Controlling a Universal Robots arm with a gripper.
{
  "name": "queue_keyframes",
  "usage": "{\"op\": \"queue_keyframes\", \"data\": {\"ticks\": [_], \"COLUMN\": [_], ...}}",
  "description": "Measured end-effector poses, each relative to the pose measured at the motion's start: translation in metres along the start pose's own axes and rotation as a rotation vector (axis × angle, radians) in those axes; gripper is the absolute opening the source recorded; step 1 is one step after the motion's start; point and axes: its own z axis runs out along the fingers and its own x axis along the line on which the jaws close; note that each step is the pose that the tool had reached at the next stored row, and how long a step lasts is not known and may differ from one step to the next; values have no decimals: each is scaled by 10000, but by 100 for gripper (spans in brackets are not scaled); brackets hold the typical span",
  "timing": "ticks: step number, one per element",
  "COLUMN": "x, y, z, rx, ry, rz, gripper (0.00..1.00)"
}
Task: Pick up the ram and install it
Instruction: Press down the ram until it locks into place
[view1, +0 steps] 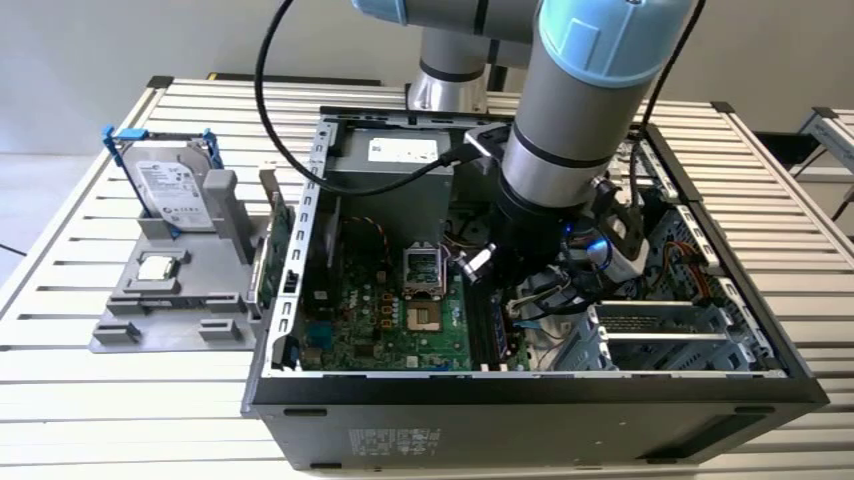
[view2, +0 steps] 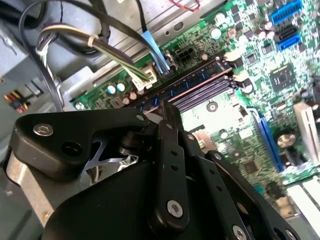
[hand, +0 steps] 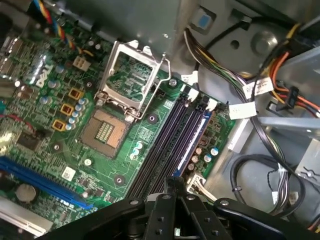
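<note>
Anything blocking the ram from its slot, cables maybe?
Nothing visible. The ram already stands along the slots, right at the gripper. The cables lie beside the slots, not across them.

Apart from the DELL logo on the motherboard in the first wrist view, no text, number or sign is legible in any view. In the exterior view, the silver hard drive in its blue-handled frame (view1: 171, 190) carries a white label, the grey metal power-supply box (view1: 400, 152) a white sticker, and the black front panel of the computer case (view1: 387, 440) a pale label; the print on all three is too small to make out. In the first wrist view, white tags on the cable bundle (hand: 250, 92) are also illegible.
</note>
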Motion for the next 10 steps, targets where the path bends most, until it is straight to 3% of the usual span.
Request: {"op": "queue_keyframes", "data": {"ticks": [10], "x": [-3], "y": [6], "z": [0], "rx": [-20], "ry": [42], "rz": [-1814], "gripper": [0]}}
